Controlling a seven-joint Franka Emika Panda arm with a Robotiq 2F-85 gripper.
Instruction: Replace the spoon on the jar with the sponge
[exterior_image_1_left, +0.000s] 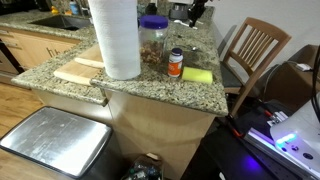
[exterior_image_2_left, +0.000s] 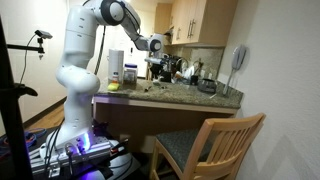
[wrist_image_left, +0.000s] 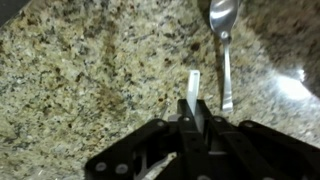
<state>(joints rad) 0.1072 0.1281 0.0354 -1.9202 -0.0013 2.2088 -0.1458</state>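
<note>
In an exterior view, the paper towel roll (exterior_image_1_left: 118, 40) stands on the surface (exterior_image_1_left: 190, 95). The wooden board (exterior_image_1_left: 78, 70) lies to its left and the jar (exterior_image_1_left: 153, 42) stands just to its right. The small bottle (exterior_image_1_left: 176, 63) stands before the jar, with the sponge (exterior_image_1_left: 197, 75) just beside it on the right. A chair (exterior_image_1_left: 255, 50) stands further right. In the wrist view, the spoon (wrist_image_left: 224, 50) lies flat on the surface, just right of the hand (wrist_image_left: 195, 110).

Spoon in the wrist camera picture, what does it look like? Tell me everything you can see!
The spoon is shiny and silvery, like metal, with a rounded bowl at the picture's top edge and a thin straight handle. It lies flat on the speckled stone counter. As far as I can see, only the counter touches it. The gripper, its fingers together, sits close beside the handle's end without holding it.
</note>
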